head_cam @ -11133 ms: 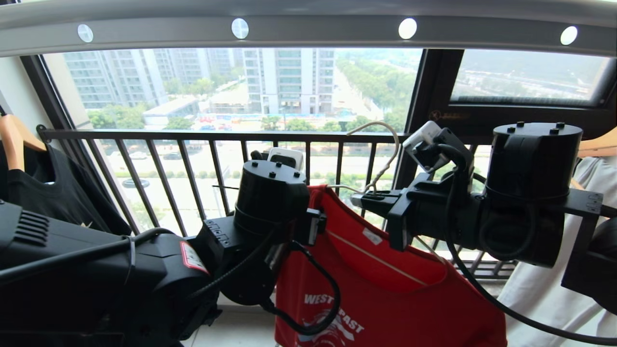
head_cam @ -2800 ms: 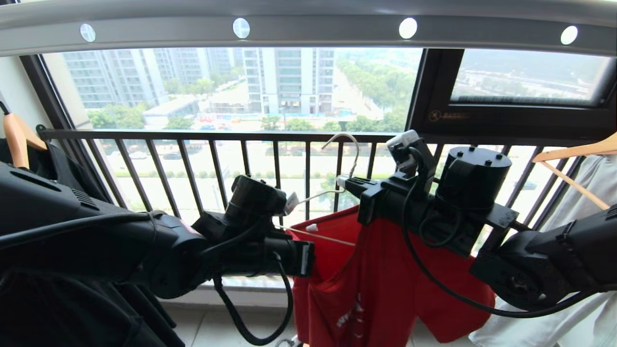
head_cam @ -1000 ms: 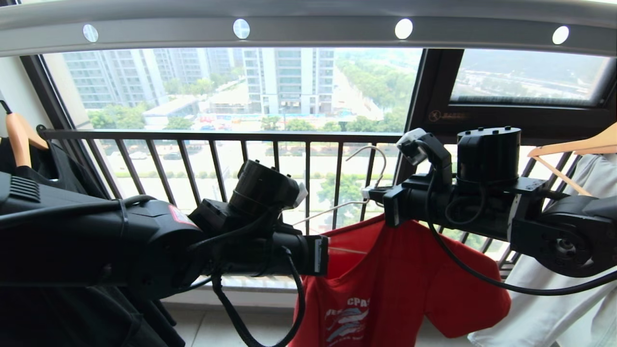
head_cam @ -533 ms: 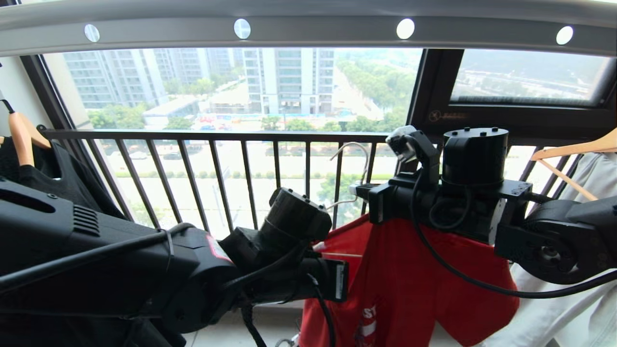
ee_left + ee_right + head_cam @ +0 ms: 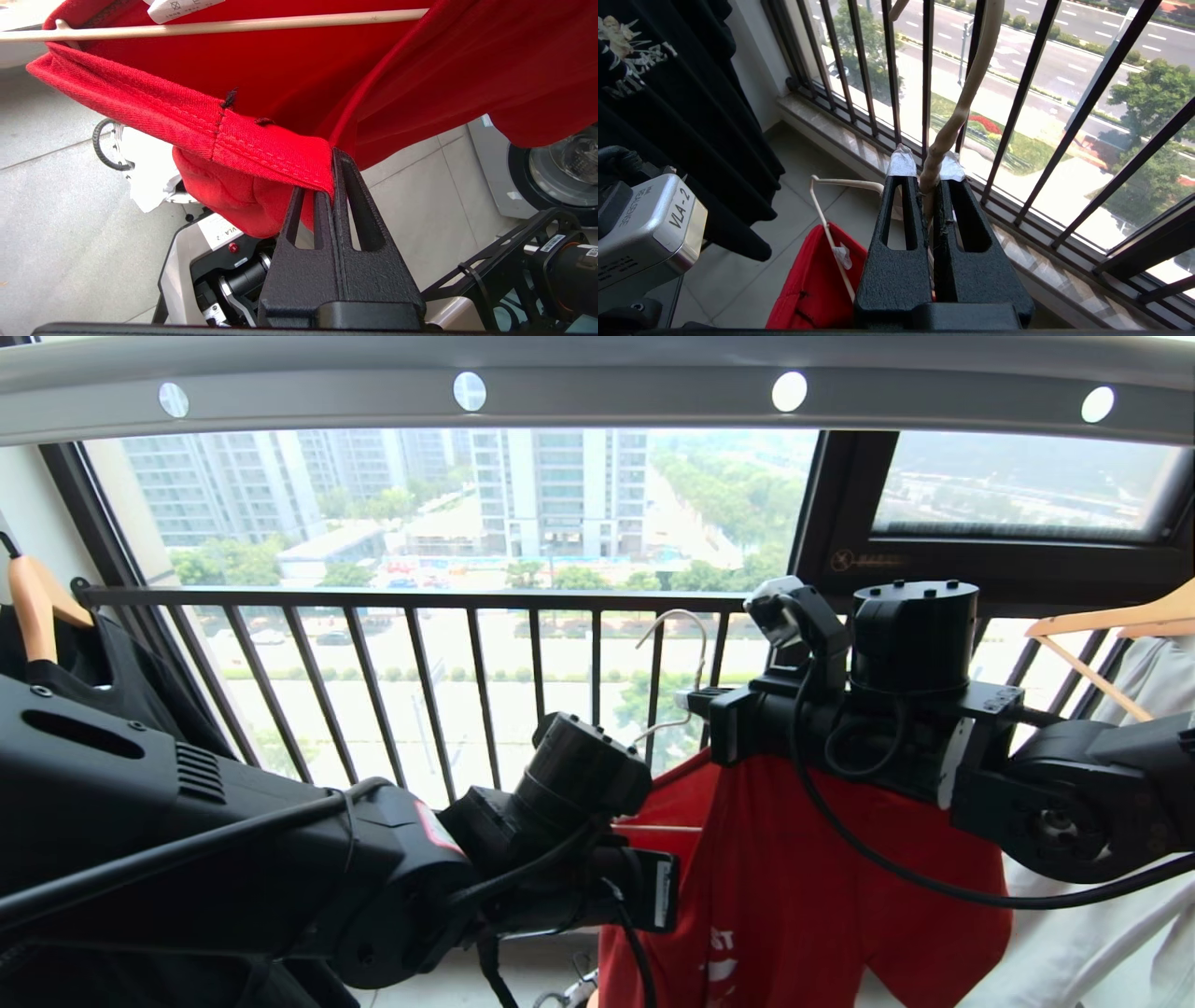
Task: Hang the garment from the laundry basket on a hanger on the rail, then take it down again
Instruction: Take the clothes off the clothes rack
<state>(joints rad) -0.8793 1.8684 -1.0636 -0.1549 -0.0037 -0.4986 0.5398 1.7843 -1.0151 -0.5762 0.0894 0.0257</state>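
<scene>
The red garment [image 5: 822, 896] hangs on the thin white hanger [image 5: 686, 630], well below the rail [image 5: 597, 406], with the hook touching nothing. My right gripper [image 5: 698, 696] is shut on the hanger's twisted neck [image 5: 941, 140], seen close up between its taped fingertips [image 5: 901, 163]. My left gripper [image 5: 328, 177] is shut on a stitched red edge of the garment [image 5: 261, 144], just under the hanger's bar [image 5: 233, 27] and the white label [image 5: 182, 7]. In the head view its wrist hides the fingers. The laundry basket [image 5: 145, 177], white with a dark loop handle, stands on the floor, partly hidden by cloth.
A black T-shirt on a wooden hanger [image 5: 37, 607] hangs at the left. At the right is a pale garment on another wooden hanger [image 5: 1111, 621]. The black window railing [image 5: 420, 599] runs behind the hanger. A washing machine [image 5: 556, 172] and my base [image 5: 210, 266] are below.
My left arm has swung right and lower, pulling its edge of the garment. The right gripper with the hanger shifted slightly left. The shirt has twisted, so less of its chest print shows.
</scene>
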